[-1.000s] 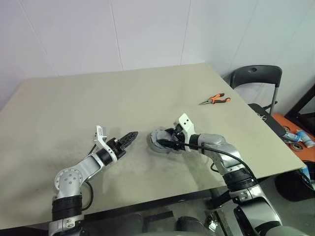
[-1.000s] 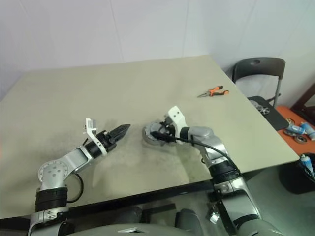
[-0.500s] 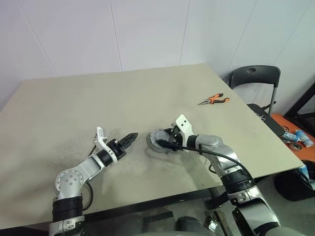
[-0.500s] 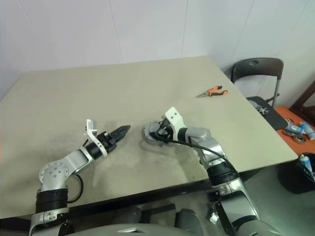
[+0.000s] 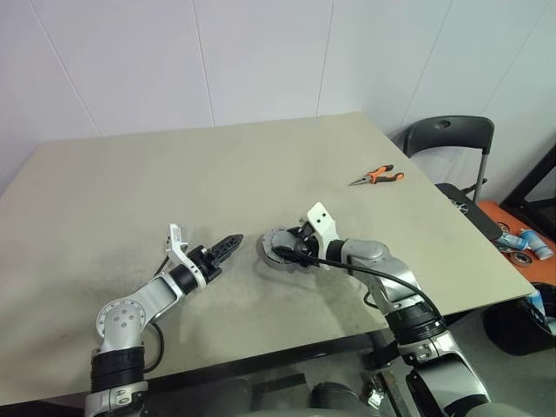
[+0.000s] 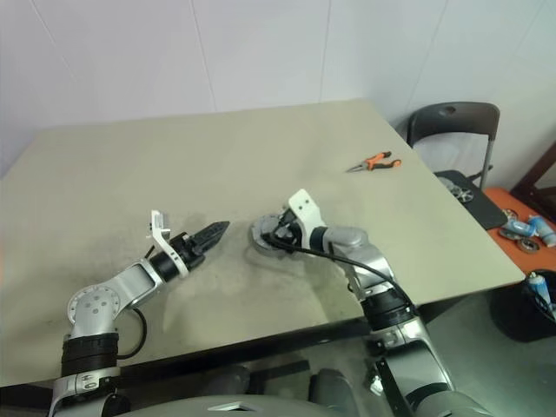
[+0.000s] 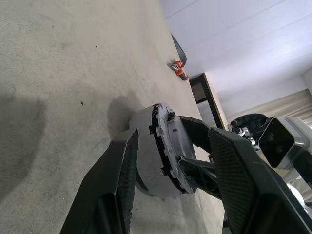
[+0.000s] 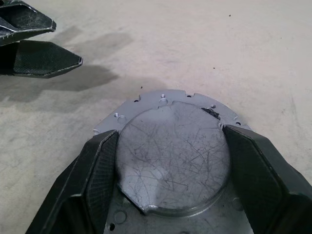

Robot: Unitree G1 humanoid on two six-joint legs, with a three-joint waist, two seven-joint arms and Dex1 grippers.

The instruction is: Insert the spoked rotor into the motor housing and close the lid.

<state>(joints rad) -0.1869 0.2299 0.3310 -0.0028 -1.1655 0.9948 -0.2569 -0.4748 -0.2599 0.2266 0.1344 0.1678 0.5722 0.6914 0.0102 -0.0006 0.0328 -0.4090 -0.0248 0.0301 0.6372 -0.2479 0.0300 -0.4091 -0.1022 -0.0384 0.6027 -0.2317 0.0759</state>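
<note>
The motor housing point(image 7: 142, 146) is a squat grey cylinder standing near the middle of the table point(image 5: 174, 174). The lid point(image 8: 173, 156), a round scratched metal cap with a notched flange, sits on top of it. My right gripper point(image 5: 285, 251) reaches in from the right, and its two black fingers point(image 8: 97, 165) press against opposite sides of the lid's raised disc. My left gripper point(image 5: 233, 241) hovers level a short way to the left of the housing. It points at the housing, open, with nothing between its fingers. The spoked rotor is hidden.
Orange-handled pliers point(image 5: 376, 176) lie at the far right of the table. A dark chair point(image 5: 447, 137) stands beyond the right edge, with bottles on an orange surface point(image 5: 526, 241) nearby. Bare tabletop stretches behind and to the left.
</note>
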